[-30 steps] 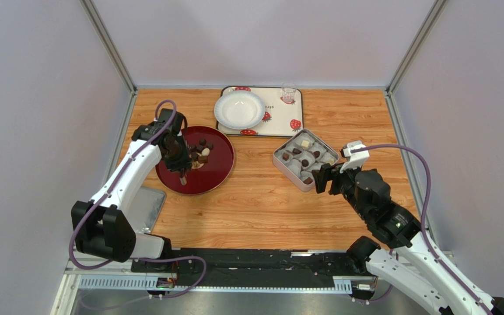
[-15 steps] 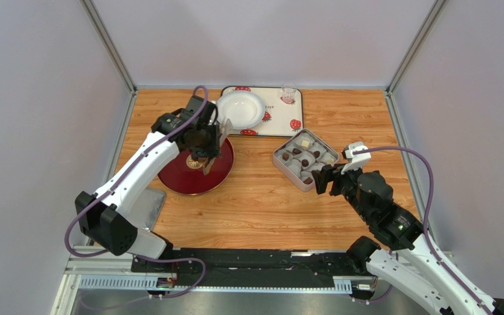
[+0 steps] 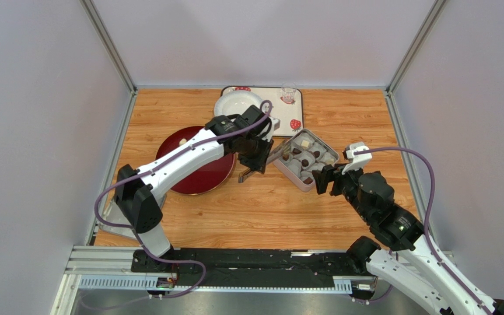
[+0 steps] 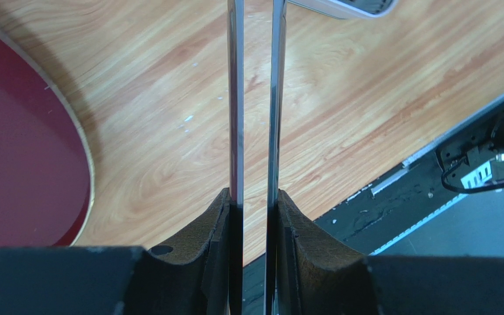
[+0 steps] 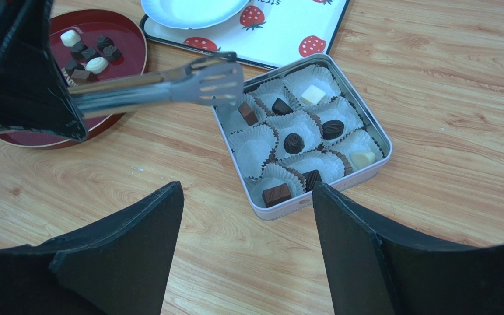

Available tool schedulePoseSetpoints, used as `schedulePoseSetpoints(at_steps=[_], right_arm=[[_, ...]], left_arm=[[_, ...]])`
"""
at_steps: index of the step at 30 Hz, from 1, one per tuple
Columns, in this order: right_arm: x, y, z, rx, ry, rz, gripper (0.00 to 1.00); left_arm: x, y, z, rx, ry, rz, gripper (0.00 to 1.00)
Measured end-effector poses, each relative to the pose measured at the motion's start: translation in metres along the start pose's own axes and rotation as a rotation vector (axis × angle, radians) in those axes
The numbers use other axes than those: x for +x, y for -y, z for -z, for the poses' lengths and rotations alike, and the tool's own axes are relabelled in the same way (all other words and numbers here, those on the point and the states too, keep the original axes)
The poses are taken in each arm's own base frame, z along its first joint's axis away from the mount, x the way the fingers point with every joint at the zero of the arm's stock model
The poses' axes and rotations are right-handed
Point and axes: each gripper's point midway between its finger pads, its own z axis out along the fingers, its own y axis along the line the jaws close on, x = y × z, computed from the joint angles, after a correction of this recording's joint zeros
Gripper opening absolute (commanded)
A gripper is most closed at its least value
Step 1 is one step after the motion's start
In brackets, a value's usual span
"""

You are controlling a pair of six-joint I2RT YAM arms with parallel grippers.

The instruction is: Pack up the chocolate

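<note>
Left gripper (image 4: 254, 197) is clamped on the handles of the tongs (image 5: 169, 85), its pads pressing the two blades to a narrow, near-parallel gap; squeezing the tool this way is what would pinch a small piece at the far end. The arm reaches across from the red plate (image 5: 126, 46), putting the slotted tips right over the tin's (image 5: 369, 164) far-left corner, which looks like a drop-off into one of the paper cups. Whether a piece sits between the tips I cannot tell: they read as flat metal from the right wrist, and the left wrist view cuts them off. Right gripper (image 5: 247, 190) has its jaws wide apart and holds nothing; it is over the tin's near corner, probably to watch the drop, and I cannot tell if it touches the wall. Chocolate (image 5: 293, 142) already fills most cups, dark and cream pieces mixed, with at least one cup (image 5: 254, 147) looking empty. More pieces (image 5: 89, 56) wait in a cluster on the plate, so packing seems well along but unfinished.
</note>
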Motion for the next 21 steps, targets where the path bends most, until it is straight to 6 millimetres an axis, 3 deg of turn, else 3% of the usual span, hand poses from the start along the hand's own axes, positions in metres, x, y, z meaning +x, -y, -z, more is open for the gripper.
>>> schedulePoseSetpoints(at_steps=[8,21], right_arm=[[-0.001,0.000,0.001,-0.003,0.007,-0.002,0.76],[-0.003,0.000,0.002,-0.004,0.012,-0.003,0.76]], left_arm=[[0.009,0.026,-0.030,0.048,-0.078,-0.081,0.30],[0.013,0.025,-0.054,0.037,-0.128,-0.101,0.34]])
